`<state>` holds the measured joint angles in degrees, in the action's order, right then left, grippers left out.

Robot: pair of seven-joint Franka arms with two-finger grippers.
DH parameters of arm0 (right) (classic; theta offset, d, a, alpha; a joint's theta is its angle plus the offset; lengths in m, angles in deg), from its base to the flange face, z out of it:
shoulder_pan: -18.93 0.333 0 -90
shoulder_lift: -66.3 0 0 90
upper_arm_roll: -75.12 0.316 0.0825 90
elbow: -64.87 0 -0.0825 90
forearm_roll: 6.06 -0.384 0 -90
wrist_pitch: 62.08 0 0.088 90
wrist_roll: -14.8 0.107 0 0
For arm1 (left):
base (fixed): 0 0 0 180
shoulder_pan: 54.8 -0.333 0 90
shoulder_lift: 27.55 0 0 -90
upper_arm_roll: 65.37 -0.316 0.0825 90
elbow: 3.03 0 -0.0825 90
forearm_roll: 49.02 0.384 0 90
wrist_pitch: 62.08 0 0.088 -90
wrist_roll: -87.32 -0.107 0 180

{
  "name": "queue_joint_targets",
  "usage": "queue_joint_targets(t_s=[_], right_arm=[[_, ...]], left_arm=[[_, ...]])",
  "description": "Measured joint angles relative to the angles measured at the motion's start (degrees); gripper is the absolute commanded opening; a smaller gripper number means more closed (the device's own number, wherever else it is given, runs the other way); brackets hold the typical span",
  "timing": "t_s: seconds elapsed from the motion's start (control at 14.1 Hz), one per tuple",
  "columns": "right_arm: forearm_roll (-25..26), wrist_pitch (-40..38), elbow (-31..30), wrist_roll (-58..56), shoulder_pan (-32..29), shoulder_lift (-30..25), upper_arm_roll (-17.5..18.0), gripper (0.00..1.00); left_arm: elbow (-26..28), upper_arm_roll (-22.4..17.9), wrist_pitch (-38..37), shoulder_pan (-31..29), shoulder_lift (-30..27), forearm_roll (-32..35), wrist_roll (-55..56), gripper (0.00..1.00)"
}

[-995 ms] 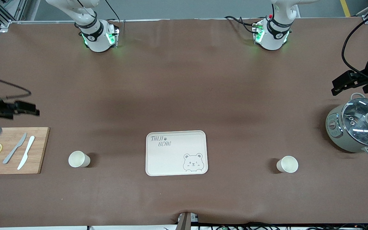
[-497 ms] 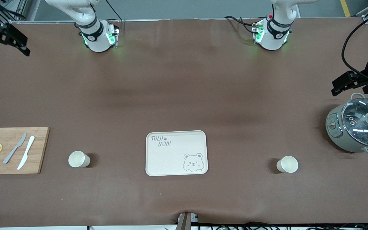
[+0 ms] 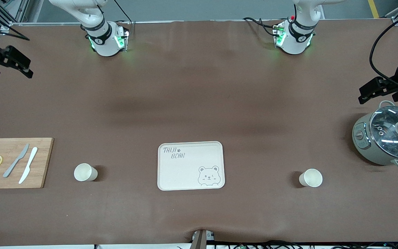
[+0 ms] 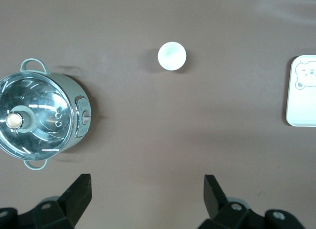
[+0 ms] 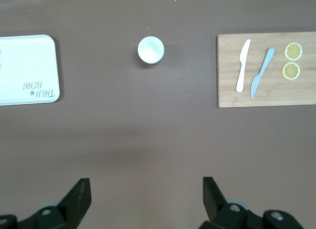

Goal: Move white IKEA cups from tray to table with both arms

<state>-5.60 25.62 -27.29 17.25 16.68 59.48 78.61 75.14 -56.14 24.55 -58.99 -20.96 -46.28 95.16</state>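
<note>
Task looks finished: both small cream-white round cups point(image 3: 85, 172) point(image 3: 311, 178) stand on brown cloth table point(image 3: 199, 103) beside empty cream bear-print tray point(image 3: 190, 166), left gripper point(image 3: 375, 90) & right gripper point(image 3: 12, 64) w/ jaws spread, holding nothing, so no next move is needed.

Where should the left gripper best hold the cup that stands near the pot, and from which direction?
Probably at its rim, from straight above. The cup stands upright, mouth open, alone on the table, so one finger of the open left gripper can go inside and one outside.
</note>
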Motion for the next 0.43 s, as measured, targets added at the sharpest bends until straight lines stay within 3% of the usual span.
queue_joint_targets(t_s=[0.43], right_arm=[[0.18, 0.37, 0.04, -0.96, -3.03, 0.41, -0.25, 1.00]], left_arm=[[0.00, 0.26, 0.00, 0.44, 0.05, 0.00, 0.00, 1.00]])
